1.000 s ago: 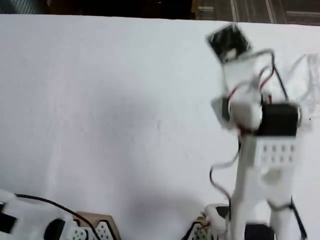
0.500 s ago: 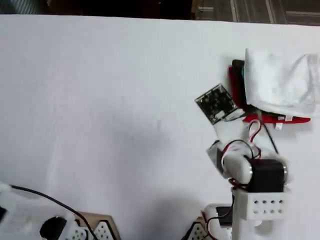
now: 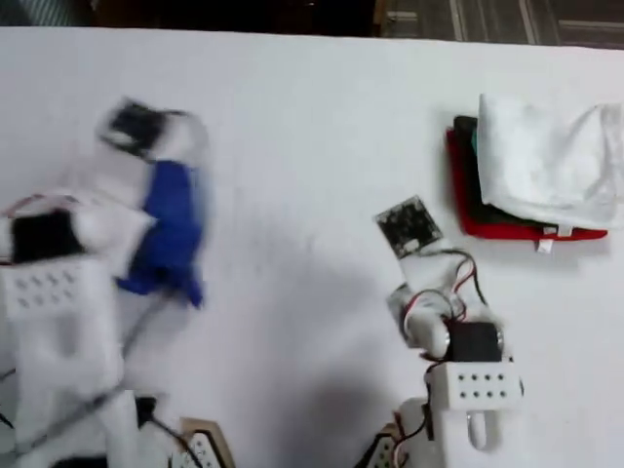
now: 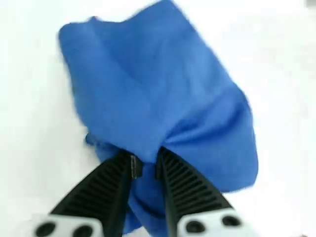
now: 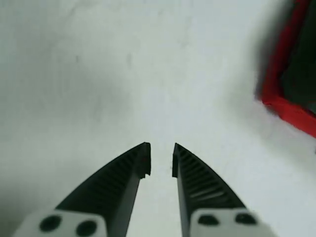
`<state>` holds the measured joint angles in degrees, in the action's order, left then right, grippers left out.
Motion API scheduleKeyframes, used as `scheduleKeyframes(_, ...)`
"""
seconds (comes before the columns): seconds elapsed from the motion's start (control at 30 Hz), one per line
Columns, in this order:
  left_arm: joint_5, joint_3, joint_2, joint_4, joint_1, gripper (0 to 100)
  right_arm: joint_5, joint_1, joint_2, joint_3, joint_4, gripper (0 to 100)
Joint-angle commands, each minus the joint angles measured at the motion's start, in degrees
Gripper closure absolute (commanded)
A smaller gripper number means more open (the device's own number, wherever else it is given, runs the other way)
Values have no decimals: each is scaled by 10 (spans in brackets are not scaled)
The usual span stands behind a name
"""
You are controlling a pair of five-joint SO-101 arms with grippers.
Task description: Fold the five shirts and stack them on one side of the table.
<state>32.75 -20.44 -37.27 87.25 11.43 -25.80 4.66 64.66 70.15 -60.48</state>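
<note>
Left gripper (image 4: 145, 163): clamped the blue shirt (image 4: 163, 94), high view's left.
Right gripper (image 5: 160, 158): stood narrowly parted, empty.
Shirt stack (image 3: 536, 166): upper right; tag (image 3: 543, 244) unreadable.

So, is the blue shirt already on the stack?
No, the left gripper pinches the blue shirt, across the table from the stack.

A stack of shirts (image 3: 507, 222) lies on the table (image 3: 312, 117) at two o'clock, near the far right edge. The top shirt (image 3: 546, 156) lies on the stack and reaches toward three o'clock. The loose shirt (image 3: 171, 234) is at nine o'clock, well apart from the stack, with the left gripper (image 4: 145, 160) on it. The right gripper (image 5: 160, 153) is over bare table at five o'clock, and the stack is near it, at its one o'clock.
</note>
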Motion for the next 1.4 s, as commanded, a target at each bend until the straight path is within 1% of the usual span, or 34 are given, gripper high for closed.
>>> scheduleKeyframes(0.0,-2,-53,-55,-12,-106,973,74,0,14,33,66,922)
scheduleKeyframes(0.07,-2,-104,-55,-35,-107,972,98,0,12,35,76,922)
scheduleKeyframes(0.13,-2,-152,-55,-52,-89,952,105,2,12,35,76,922)
scheduleKeyframes(0.23,-2,-198,-55,-77,-41,842,104,5,11,36,76,919)
scheduleKeyframes(0.3,-2,-207,-55,-97,-1,773,104,6,11,36,83,918)
scheduleKeyframes(0.4,1,-207,-58,-142,65,786,104,6,10,37,110,918)
scheduleKeyframes(0.47,13,-187,-59,-165,109,799,104,6,10,37,130,918)
scheduleKeyframes(0.53,7,-154,-59,-182,144,805,105,6,10,45,154,918)
scheduleKeyframes(0.63,-35,-131,-54,-217,156,801,108,6,10,98,220,918)
scheduleKeyframes(0.67,-54,-132,-53,-229,147,801,108,6,10,124,250,918)
scheduleKeyframes(0.77,-91,-160,-53,-269,91,800,108,6,11,192,325,918)
scheduleKeyframes(0.9,-107,-207,-53,-322,-12,800,108,6,12,194,335,918)
scheduleKeyframes(1.0,-112,-242,-42,-352,-66,800,108,6,12,195,334,918)
scheduleKeyframes(1.1,-109,-265,-4,-347,-115,800,108,6,12,196,334,918)
scheduleKeyframes(1.27,-108,-264,64,-331,-199,800,108,6,12,197,336,918)
scheduleKeyframes(1.37,-112,-264,78,-332,-241,800,106,6,11,197,336,918)
